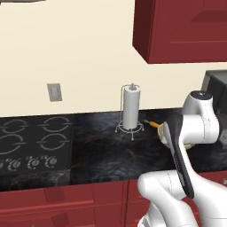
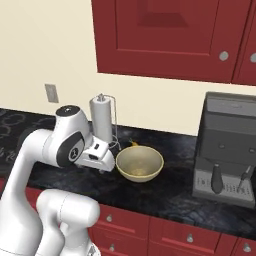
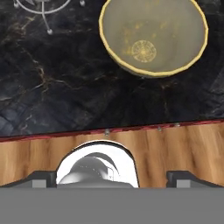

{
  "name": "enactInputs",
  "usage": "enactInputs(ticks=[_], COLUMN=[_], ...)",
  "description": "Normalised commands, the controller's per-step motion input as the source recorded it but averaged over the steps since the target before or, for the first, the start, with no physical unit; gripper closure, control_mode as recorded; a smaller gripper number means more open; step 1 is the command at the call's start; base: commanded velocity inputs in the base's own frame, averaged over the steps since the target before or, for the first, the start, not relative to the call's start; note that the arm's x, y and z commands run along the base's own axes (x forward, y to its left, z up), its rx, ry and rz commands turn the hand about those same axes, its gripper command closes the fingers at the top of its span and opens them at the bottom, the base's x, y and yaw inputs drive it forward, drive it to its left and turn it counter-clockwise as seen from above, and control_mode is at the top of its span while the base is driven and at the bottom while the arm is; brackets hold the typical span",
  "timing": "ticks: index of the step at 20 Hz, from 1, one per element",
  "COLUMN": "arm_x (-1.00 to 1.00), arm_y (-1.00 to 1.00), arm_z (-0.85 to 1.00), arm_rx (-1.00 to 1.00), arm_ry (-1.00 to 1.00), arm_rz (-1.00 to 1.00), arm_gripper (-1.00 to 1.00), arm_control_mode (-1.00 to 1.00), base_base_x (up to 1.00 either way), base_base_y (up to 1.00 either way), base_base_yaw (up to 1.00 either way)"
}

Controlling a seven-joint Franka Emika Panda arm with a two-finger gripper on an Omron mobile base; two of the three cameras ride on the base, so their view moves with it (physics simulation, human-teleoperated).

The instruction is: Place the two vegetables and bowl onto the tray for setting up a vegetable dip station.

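The bowl (image 1: 165,138) was mostly hidden behind the arm in the left base view, beside the paper towel holder (image 1: 131,108). Of the carrot (image 1: 154,124), right of that holder, only the stem end was visible. In the hand view the holder's wire base (image 3: 43,6) was cut by the top edge, left of the bowl.

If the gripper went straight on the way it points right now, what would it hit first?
Probably the black marble counter. The open gripper looks down over its front edge, with the bowl further ahead and slightly aside. Depth is unclear, so the bowl's near rim might come first.
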Motion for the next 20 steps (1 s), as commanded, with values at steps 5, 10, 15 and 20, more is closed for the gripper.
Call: enactInputs(ticks=[5,10,15,20], arm_x=[0.00,0.06,0.36,0.52], arm_y=[0.00,0.00,0.00,0.00], arm_z=[0.00,0.00,-0.04,-0.24], arm_rx=[0.00,0.00,0.00,-0.05], arm_ry=[0.00,0.00,0.00,0.00], arm_rz=[0.00,0.00,-0.02,0.15], arm_gripper=[-1.00,-1.00,-1.00,-1.00], arm_control_mode=[1.00,-1.00,-1.00,-1.00], base_base_x=[0.12,0.17,0.00,0.00], base_base_y=[-0.41,-0.05,0.00,0.00], base_base_yaw=[-0.11,-0.04,0.00,0.00])
